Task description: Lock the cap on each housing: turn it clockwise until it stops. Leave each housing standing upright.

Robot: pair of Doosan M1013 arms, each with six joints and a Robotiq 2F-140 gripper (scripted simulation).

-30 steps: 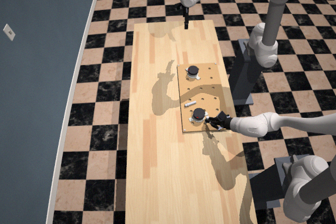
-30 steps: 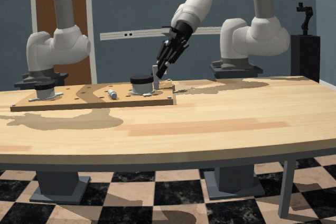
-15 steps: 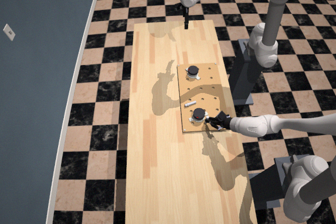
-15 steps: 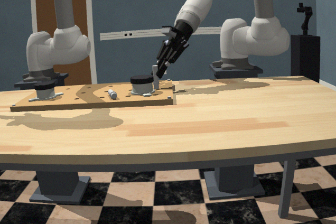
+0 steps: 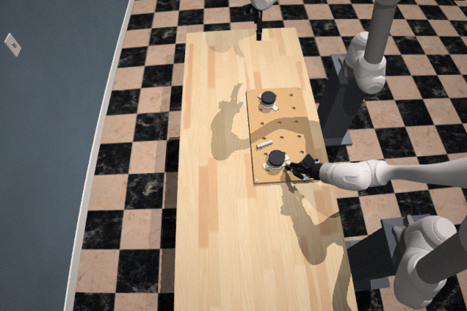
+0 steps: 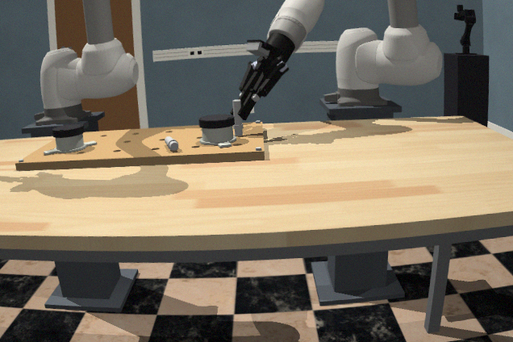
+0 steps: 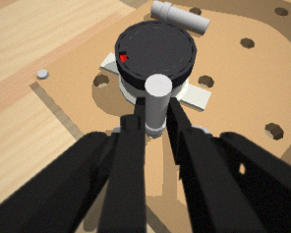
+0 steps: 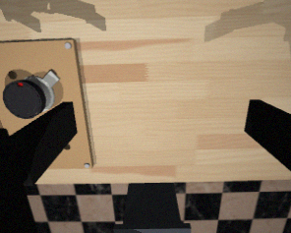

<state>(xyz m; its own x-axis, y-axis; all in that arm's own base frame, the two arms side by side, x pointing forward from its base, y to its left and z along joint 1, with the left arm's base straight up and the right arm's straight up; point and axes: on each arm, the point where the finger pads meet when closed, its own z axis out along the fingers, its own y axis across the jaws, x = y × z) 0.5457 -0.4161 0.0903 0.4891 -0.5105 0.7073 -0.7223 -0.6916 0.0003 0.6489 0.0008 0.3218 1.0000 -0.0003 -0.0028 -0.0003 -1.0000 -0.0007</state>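
Note:
A near housing (image 6: pixel 217 135) (image 7: pixel 197 96) stands upright with a black cap (image 5: pixel 276 157) (image 6: pixel 215 121) (image 7: pixel 154 48) on top; the cap's red mark faces left in the left wrist view. A far housing (image 6: pixel 69 143) (image 8: pixel 50 96) stands upright with its own black cap (image 5: pixel 268 97) (image 6: pixel 68 131) (image 8: pixel 24 99), also red-marked. My left gripper (image 5: pixel 288 166) (image 7: pixel 155 111) is shut on an upright grey pin (image 6: pixel 237 111) (image 7: pixel 158 97) beside the near housing. The pin's lower end is at or close to the board. My right gripper (image 5: pixel 258 38) (image 8: pixel 160 116) is open and empty, high beyond the far housing.
A second grey pin (image 5: pixel 263 144) (image 6: pixel 171 143) (image 7: pixel 182 18) lies on its side near the near housing. Both housings stand on the holed board (image 5: pixel 279 111) (image 6: pixel 140 160) (image 7: pixel 64 104) (image 8: pixel 79 142), which lies by the table edge on the arms' side.

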